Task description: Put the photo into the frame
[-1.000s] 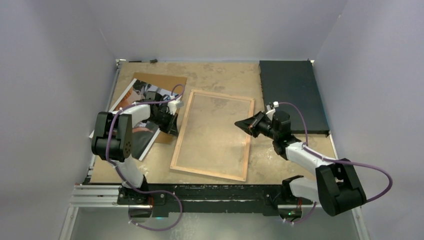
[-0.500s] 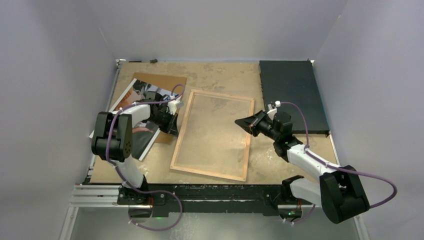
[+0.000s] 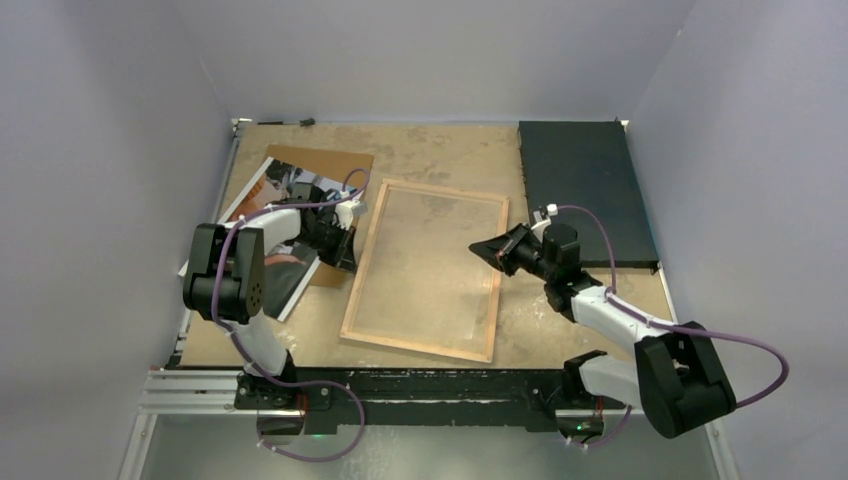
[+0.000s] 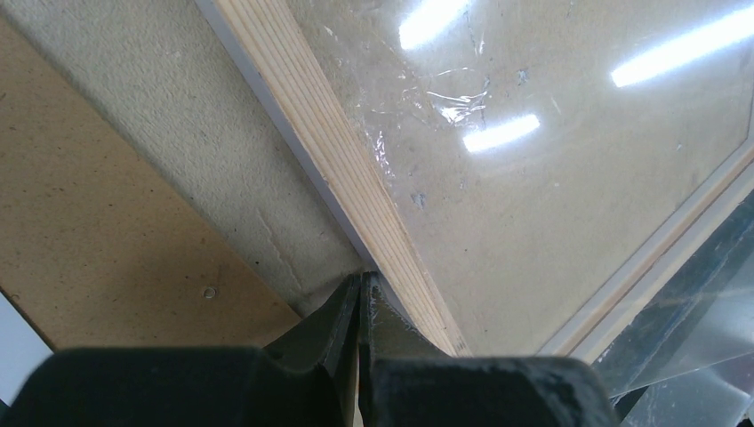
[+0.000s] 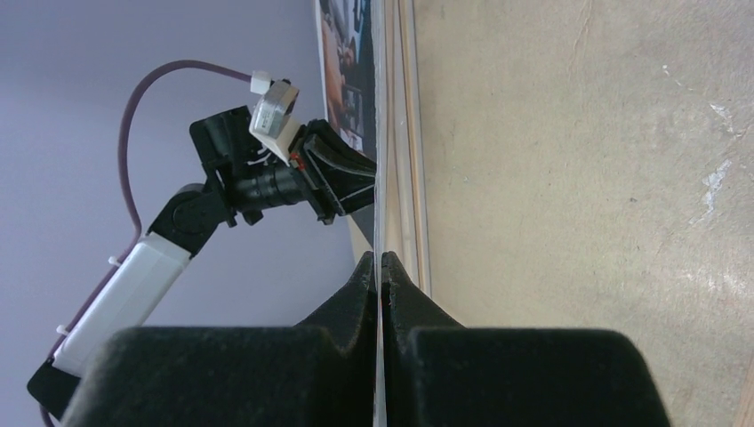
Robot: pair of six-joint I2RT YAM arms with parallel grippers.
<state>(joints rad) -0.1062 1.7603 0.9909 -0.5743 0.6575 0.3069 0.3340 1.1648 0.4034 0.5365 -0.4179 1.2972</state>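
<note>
The frame (image 3: 425, 270) is lying flat in the middle of the counter (image 3: 520, 330), with no wood back on it. The left claw (image 3: 351, 264) is sitting right at the frame's left edge, and its fingers are pressed together. The right claw (image 3: 478, 247) is held well above the frame's right side, and its fingers are pressed together too. A thin edge is lining up with its tips, and I cannot tell if it is being pinched. The photo (image 3: 268, 188) is lying just left of the frame, partly under the left arm and on top of a brown backing board (image 3: 330, 160). A black mat (image 3: 585, 180) is lying in the far right corner.
</note>
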